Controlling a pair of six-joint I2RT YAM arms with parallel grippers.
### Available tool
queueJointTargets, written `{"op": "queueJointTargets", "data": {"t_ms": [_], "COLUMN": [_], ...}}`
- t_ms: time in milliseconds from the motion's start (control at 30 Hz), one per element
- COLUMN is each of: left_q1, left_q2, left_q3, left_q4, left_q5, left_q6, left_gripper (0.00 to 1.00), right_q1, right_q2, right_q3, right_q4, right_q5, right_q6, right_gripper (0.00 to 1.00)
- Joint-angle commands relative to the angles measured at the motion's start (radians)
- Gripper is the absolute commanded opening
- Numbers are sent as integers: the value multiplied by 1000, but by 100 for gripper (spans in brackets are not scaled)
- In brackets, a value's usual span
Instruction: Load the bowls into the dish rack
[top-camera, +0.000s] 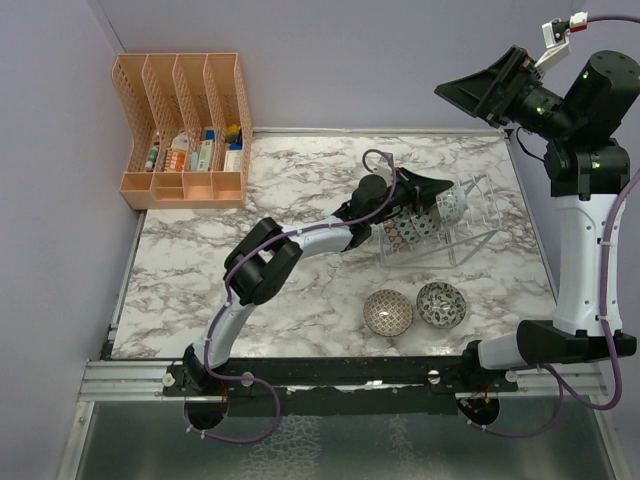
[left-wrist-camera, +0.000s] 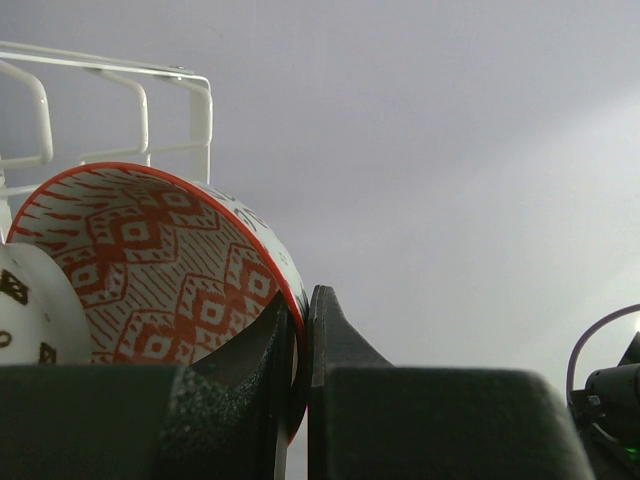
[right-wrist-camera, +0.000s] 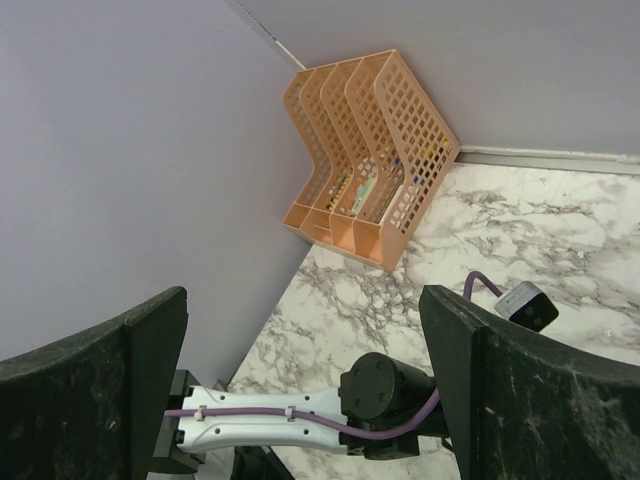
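Observation:
My left gripper (top-camera: 437, 200) reaches into the wire dish rack (top-camera: 472, 228) and is shut on the rim of a red patterned bowl (left-wrist-camera: 150, 270), held on edge among the rack's wires (left-wrist-camera: 140, 110). One finger is inside the bowl and one outside. In the left wrist view the gripper (left-wrist-camera: 303, 300) is at the bottom centre, with another white-bottomed bowl (left-wrist-camera: 25, 310) beside the red one. More bowls (top-camera: 408, 233) stand in the rack. A brownish bowl (top-camera: 388, 312) and a dark grey-green bowl (top-camera: 441, 304) sit on the table in front. My right gripper (top-camera: 475, 90) is open and empty, raised high at the right.
An orange file organiser (top-camera: 185, 130) stands at the back left corner; it also shows in the right wrist view (right-wrist-camera: 370, 150). The marble table (top-camera: 300, 180) has walls at the back and left. The right arm's base stands at the front edge, towards the right.

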Motion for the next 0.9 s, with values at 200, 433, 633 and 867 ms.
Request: {"op": "queueJointTargets", "data": {"t_ms": [200,433,633,867], "left_q1": [6,17,18,20], "left_q2": [18,19,16,-12], "left_q3": [50,116,99,26], "left_q4": [41,-113,-116,-100], "left_q5": [16,97,117,101], "left_q6": [-50,-12,-19,-13], "left_gripper": [0,1,8,10], "right_q1": [-4,-4,-4,-4], "right_q2": [13,9,8,0], "right_q3": [23,0,-7,-26], "right_q4": [-35,-27,-27,-24], "right_q5": [29,19,16,6], "right_q6": [-48,-38,-35,-31], "right_gripper": [99,99,99,99]}}
